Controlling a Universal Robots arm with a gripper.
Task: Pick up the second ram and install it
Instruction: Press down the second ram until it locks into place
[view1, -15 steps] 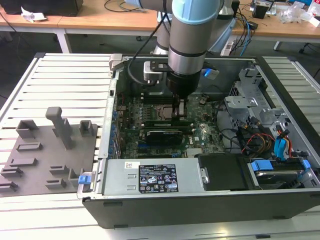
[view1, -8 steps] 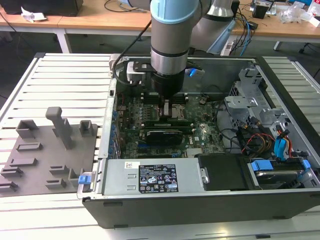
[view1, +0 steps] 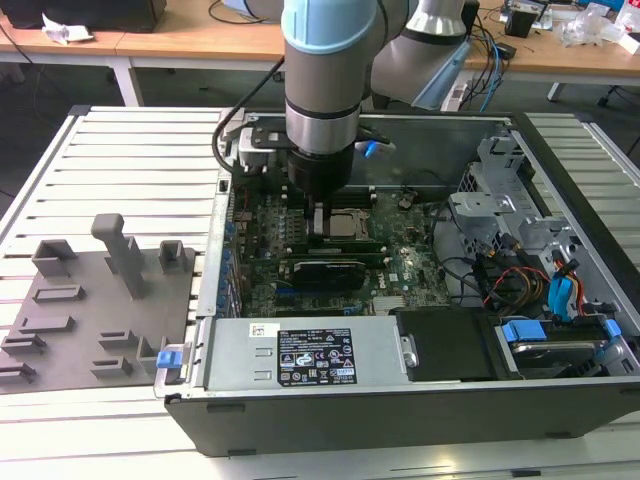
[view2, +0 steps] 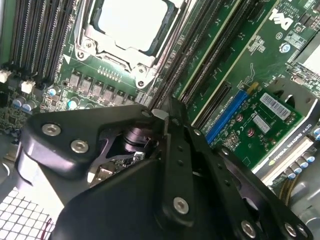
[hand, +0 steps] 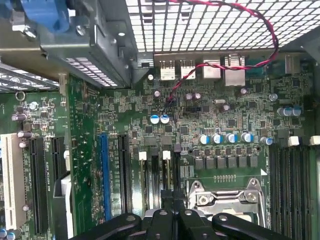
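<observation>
Grey slatted metal table (view1: 120, 150) carrying an open black case (view1: 400, 400), with a grey moulded tray (view1: 90, 300) beside it on the exterior view's left; wooden desks (view1: 200, 35) strewn with cables behind. Gripper (view1: 318, 215) down inside the case, in the first wrist view (hand: 170, 200) right over the memory slots (hand: 155, 175) just beside the CPU socket (hand: 227, 195). It is closed; cannot make out the ram under it.

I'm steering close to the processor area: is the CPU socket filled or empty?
Filled. In the second wrist view a silver-lidded chip sits inside the metal frame of the CPU socket, with no cooler over it.
</observation>
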